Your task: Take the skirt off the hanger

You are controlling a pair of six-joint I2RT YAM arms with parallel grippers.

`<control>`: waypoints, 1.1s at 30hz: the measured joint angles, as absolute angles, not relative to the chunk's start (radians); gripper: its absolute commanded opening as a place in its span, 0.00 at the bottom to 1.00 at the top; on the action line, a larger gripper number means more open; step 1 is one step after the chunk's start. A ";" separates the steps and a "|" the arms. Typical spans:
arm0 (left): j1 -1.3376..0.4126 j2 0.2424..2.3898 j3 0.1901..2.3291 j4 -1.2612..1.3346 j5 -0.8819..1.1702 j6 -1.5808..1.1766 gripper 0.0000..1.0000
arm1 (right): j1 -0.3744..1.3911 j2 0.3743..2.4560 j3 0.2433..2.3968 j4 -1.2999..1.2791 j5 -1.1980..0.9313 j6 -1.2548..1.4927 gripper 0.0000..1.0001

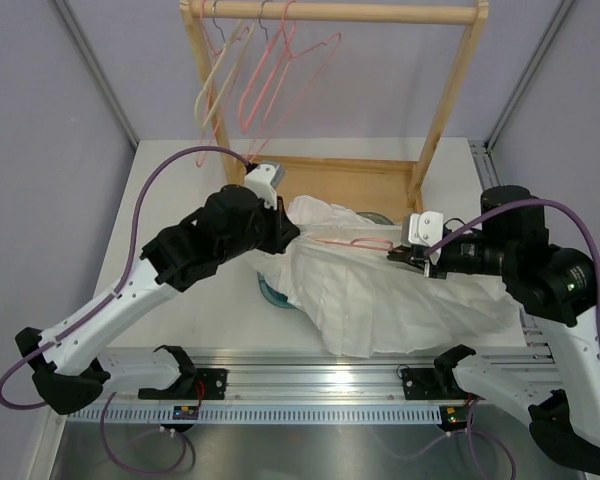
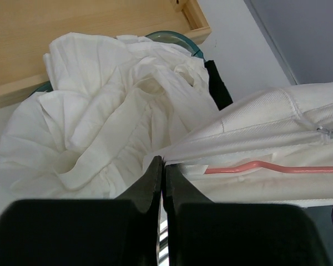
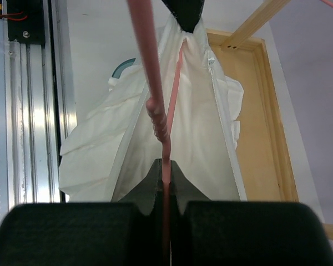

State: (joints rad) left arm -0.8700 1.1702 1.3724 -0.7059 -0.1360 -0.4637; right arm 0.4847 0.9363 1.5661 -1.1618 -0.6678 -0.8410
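The skirt (image 1: 380, 300) looks white here, with a zip near its waist edge, and drapes over the table between both arms. A pink wire hanger (image 1: 355, 242) runs inside its waist. My left gripper (image 1: 292, 228) is shut on the waist edge at the skirt's left end. In the left wrist view the left gripper (image 2: 164, 163) pinches a thin fold of the skirt (image 2: 266, 122) beside the hanger (image 2: 277, 168). My right gripper (image 1: 395, 258) is shut on the hanger. The right wrist view shows the right gripper (image 3: 165, 163) clamping the hanger (image 3: 155, 83) wire above the skirt (image 3: 200, 127).
A teal tub (image 2: 177, 37) holds a heap of other white cloth (image 2: 100, 127) under the left arm. Behind stands a wooden rack (image 1: 330, 12) with several spare hangers (image 1: 270, 80) and a wooden base (image 1: 350, 180). A metal rail (image 1: 310, 365) runs along the near edge.
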 measured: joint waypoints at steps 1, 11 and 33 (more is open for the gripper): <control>-0.870 1.158 1.353 -0.675 -0.130 -0.464 0.00 | 0.485 0.939 1.582 -1.163 -0.657 -0.831 0.00; -0.870 0.941 1.236 -0.595 -0.069 -0.453 0.00 | 0.490 0.947 1.596 -1.168 -0.748 -0.839 0.00; -0.816 0.519 0.819 -0.305 0.159 -0.115 0.99 | 0.467 1.065 1.803 -1.269 -0.805 -0.706 0.00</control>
